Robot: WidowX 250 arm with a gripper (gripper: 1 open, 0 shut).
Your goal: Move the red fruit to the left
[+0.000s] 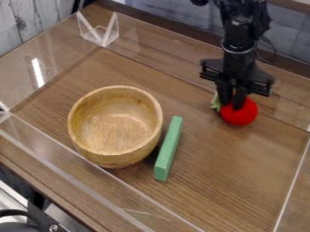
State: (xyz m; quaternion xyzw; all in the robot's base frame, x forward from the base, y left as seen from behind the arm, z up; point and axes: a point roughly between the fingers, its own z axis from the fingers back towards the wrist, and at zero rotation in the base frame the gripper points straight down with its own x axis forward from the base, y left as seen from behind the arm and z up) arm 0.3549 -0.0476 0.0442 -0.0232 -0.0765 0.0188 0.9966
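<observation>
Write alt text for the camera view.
A black robot arm's tool points down at the left edge of a red fruit on a wooden table. To the left sit a wooden bowl and a green bar.

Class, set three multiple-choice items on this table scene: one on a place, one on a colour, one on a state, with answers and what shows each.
1. Where does the green bar lie?
A. inside the bowl
B. beside the wooden bowl, on its right in the picture
C. under the hand

2. What colour is the fruit?
A. red
B. yellow
C. blue

3. How is the bowl?
A. tipped over
B. upright and empty
C. full of fruit

Answers: 1 B, the bar rests on the table by the bowl's rim; 2 A, the fruit below the hand is red; 3 B, its bare inside shows.
</observation>
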